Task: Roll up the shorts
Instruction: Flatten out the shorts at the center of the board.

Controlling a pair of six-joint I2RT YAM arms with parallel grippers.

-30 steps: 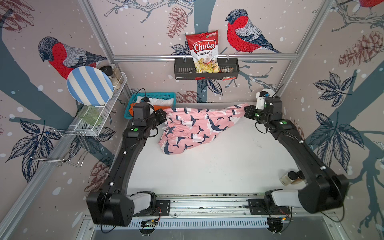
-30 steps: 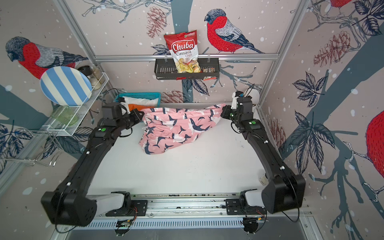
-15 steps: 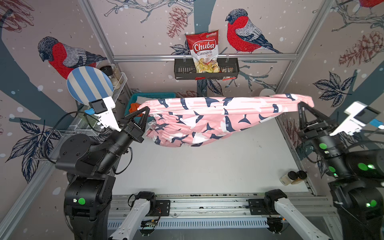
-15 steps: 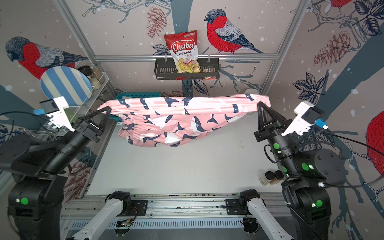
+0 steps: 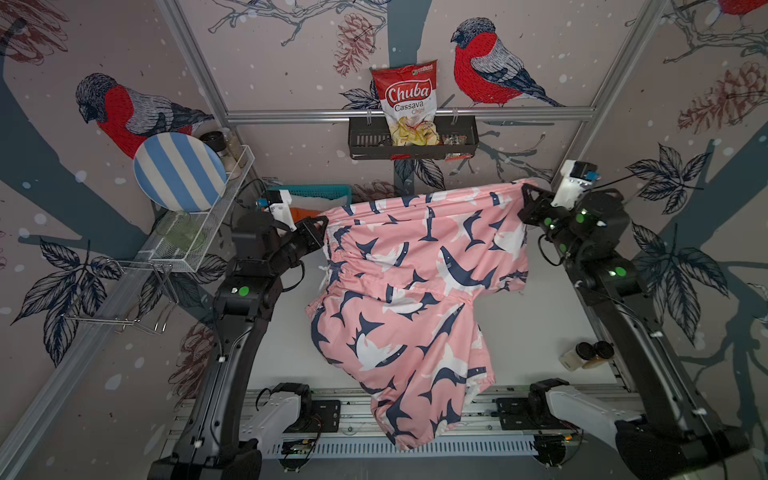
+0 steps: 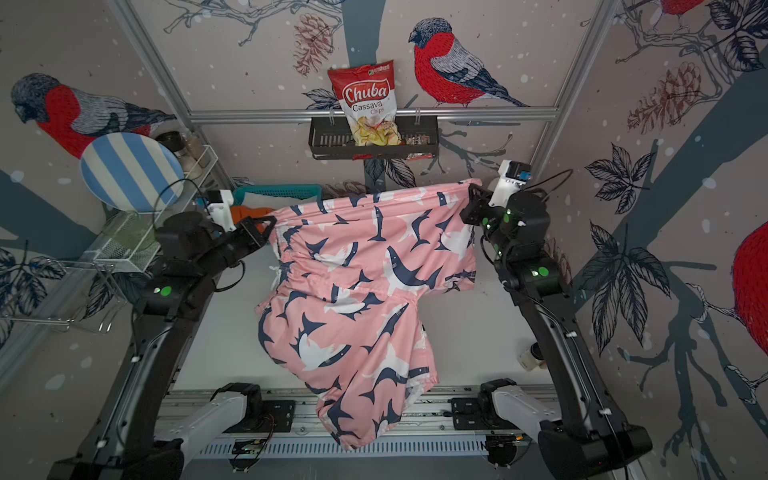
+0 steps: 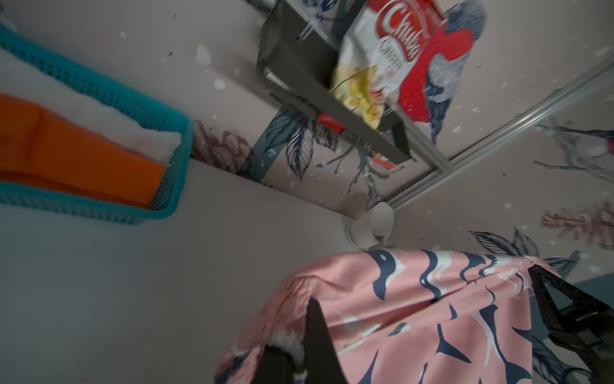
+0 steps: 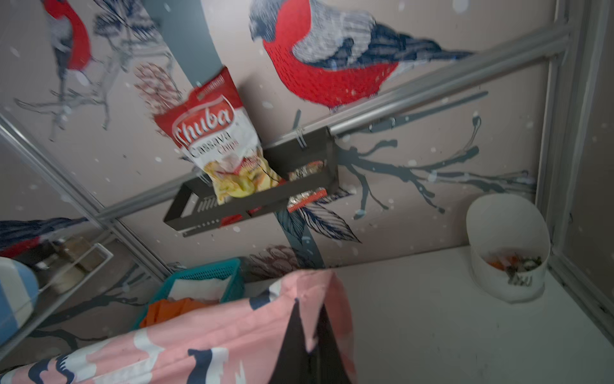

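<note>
Grippers pinch the pink shorts (image 5: 415, 299) by two corners, left gripper (image 5: 321, 224) clamped on one, right gripper (image 5: 523, 197) on the other. The cloth hangs wide between and below them, likely to be laid flat for rolling. Orange shorts (image 7: 83, 159) wait in the basket (image 7: 109, 96) behind the left gripper.

Item, in a top view: pink shorts (image 5: 411, 291) with navy-and-white shark shapes, top edge stretched between the left gripper (image 5: 321, 222) and the right gripper (image 5: 524, 198), both pinched closed on the cloth, the rest hanging below the fingers onto the white table (image 5: 282, 340) and past its front edge. Just behind the left fingers: teal basket (image 5: 316, 192) holding orange shorts (image 5: 301, 212). Far beyond both pairs of fingers: black wall rack (image 5: 361, 143) with a Chuba chip bag (image 5: 409, 108); well in front of the right fingers, two small jars (image 5: 588, 355).
</note>
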